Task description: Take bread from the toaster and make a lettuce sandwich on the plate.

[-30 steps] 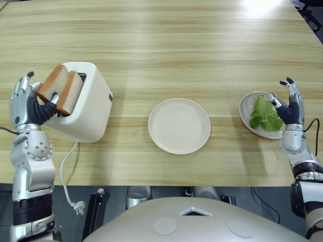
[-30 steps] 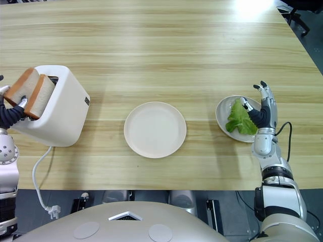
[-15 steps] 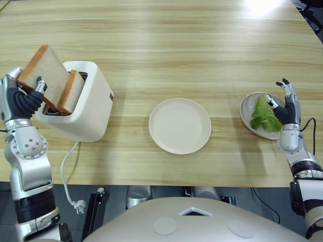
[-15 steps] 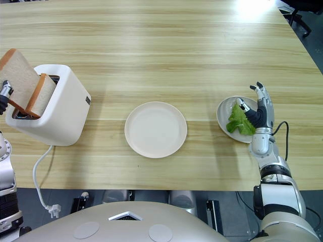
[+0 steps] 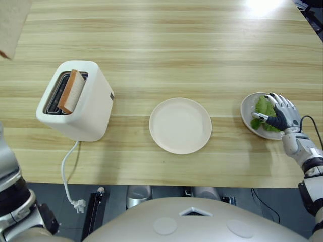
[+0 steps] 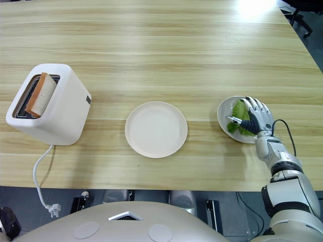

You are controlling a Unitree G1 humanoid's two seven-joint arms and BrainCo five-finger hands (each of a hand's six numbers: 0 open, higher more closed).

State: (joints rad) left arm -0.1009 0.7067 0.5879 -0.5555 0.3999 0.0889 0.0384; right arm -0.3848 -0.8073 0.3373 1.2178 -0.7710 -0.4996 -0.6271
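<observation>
A white toaster (image 5: 83,108) stands at the table's left with one bread slice (image 5: 70,92) upright in its right slot; the left slot is empty. A second bread slice (image 5: 12,20) hangs high at the top left corner, cut off by the edge. The round cream plate (image 5: 180,125) lies bare at the middle front. At the right, green lettuce (image 5: 262,106) rests in a small grey dish (image 5: 244,112). My right hand (image 5: 282,113) is palm down over the lettuce, fingers spread just above the leaf.
The toaster's white cord (image 5: 65,174) runs over the table's front edge to a hanging plug (image 5: 78,205). Bare wooden tabletop (image 5: 166,45) stretches behind the toaster, plate and dish.
The left slice has come out of the toaster and risen to the top left corner with my left hand. My right hand has tipped from upright beside the dish down to just above the lettuce.
</observation>
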